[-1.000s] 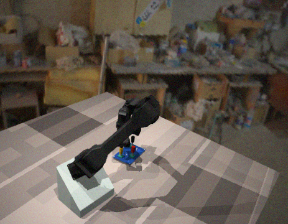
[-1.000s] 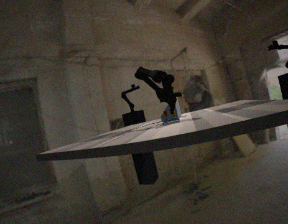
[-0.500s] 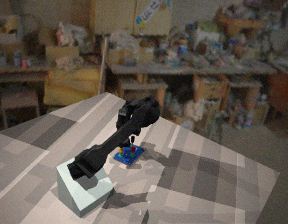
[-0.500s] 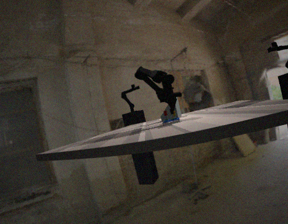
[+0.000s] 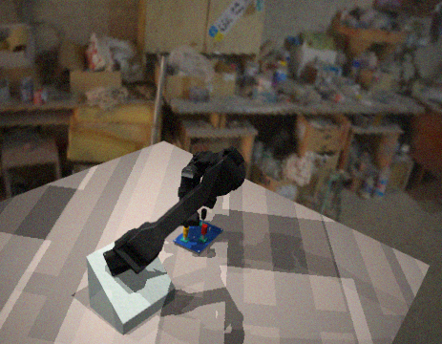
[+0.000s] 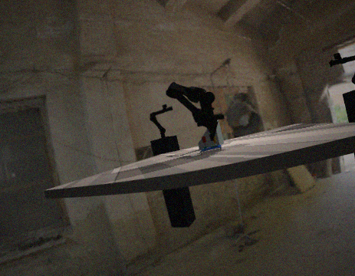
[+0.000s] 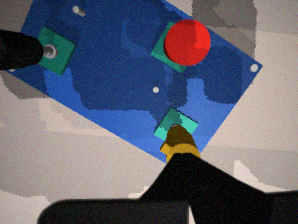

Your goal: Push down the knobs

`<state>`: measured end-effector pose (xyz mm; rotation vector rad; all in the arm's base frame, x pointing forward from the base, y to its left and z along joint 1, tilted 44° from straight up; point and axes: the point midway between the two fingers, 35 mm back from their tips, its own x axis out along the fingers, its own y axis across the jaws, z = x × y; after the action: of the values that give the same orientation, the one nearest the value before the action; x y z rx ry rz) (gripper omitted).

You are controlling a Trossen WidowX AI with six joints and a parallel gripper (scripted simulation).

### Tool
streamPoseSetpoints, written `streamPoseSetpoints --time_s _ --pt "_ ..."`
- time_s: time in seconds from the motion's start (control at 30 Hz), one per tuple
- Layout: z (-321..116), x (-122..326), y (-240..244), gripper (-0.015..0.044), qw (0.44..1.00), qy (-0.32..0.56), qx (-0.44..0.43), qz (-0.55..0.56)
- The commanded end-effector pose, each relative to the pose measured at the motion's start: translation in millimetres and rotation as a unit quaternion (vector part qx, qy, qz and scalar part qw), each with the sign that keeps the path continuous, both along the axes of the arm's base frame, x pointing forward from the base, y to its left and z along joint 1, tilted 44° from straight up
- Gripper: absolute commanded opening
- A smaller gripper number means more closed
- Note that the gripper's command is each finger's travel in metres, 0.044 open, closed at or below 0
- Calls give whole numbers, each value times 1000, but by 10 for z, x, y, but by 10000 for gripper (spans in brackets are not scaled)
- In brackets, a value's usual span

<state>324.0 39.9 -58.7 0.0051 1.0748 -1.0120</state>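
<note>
The blue circuit board (image 5: pixel 199 245) (image 6: pixel 208 149) (image 7: pixel 115 95) stands on the table. A yellow knob (image 5: pixel 185 231) (image 7: pixel 187 148) is upright on its potentiometer; a red knob (image 5: pixel 204 229) (image 6: pixel 204 139) (image 7: pixel 187 42) is on another. A black knob (image 5: pixel 203 213) (image 7: pixel 17 50) stands high at the back in the top view, with bare metal shaft visible below it. My gripper (image 5: pixel 189 223) (image 6: pixel 212 139) (image 7: pixel 181 160) is shut and empty, tips over the top of the yellow knob. The tips hide part of that knob; whether they touch it, I cannot tell.
The arm's pale wedge base (image 5: pixel 130 301) is at the front left in the top view. The red knob is close beside the gripper. Small pale posts or holes show on the board. Shadows fall across board and table.
</note>
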Motion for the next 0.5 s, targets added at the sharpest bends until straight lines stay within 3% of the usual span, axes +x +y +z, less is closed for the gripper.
streamPoseSetpoints --time_s 0.0,0.47 --pt "-60 25 -90 0 1000 -1 -1 -9" --pt "-80 28 -109 0 1000 -1 -1 -9"
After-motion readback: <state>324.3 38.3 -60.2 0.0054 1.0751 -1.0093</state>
